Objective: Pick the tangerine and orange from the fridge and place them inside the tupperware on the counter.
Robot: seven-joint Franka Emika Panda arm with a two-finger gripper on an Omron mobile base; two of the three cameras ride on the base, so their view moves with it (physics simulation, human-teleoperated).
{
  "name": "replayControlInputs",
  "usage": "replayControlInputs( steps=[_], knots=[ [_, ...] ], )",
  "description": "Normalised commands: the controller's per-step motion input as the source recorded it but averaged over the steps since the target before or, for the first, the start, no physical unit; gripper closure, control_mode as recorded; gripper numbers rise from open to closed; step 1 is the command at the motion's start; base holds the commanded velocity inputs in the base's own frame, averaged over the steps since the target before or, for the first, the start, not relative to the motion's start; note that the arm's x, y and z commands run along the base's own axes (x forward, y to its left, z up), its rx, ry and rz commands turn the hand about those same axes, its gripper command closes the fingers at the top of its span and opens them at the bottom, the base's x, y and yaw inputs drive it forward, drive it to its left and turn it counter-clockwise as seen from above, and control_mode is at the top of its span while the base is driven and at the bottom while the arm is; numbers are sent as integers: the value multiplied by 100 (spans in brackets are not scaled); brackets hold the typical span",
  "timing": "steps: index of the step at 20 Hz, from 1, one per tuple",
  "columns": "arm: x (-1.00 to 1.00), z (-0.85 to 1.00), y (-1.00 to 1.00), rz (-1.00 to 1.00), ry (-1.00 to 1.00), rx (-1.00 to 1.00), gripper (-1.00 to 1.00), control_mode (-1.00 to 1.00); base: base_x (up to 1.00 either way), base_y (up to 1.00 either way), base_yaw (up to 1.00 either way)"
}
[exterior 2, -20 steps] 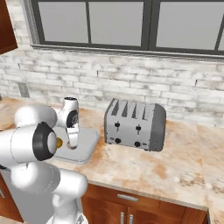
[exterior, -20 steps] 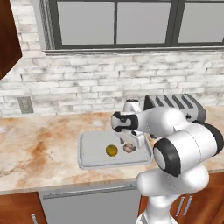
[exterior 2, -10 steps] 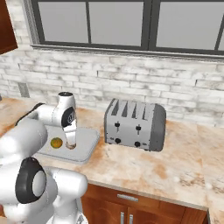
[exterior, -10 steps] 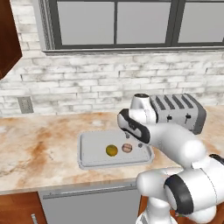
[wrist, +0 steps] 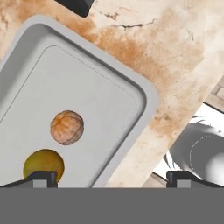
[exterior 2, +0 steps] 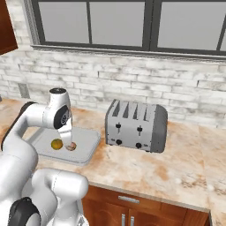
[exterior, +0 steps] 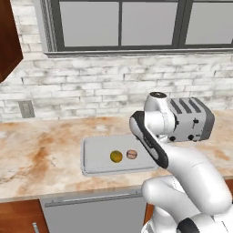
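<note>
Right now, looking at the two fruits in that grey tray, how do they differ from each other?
The orange is yellowish and smooth, while the tangerine is paler, pinkish orange with ribbed segments. The orange looks slightly bigger than the tangerine. In the left base view the orange lies to the left and the tangerine to the right, a little apart. Both are round and rest loose inside the tupperware on the counter.

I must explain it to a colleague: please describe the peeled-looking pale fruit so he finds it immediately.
On the beige counter, left of the silver toaster, lies a shallow grey tupperware. Two fruits sit inside; the tangerine is nearer the toaster, pale orange-pink with ribbed segments, unlike the smooth yellow orange beside it.
</note>
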Motion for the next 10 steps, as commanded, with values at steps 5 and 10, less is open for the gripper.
replayControlInputs(
  steps=[5,10],
  knots=[
    [-12,62,0,0,0,0,-100,-100,0,0,0],
    [-14,62,0,8,0,0,-100,-100,0,0,0]
  ],
)
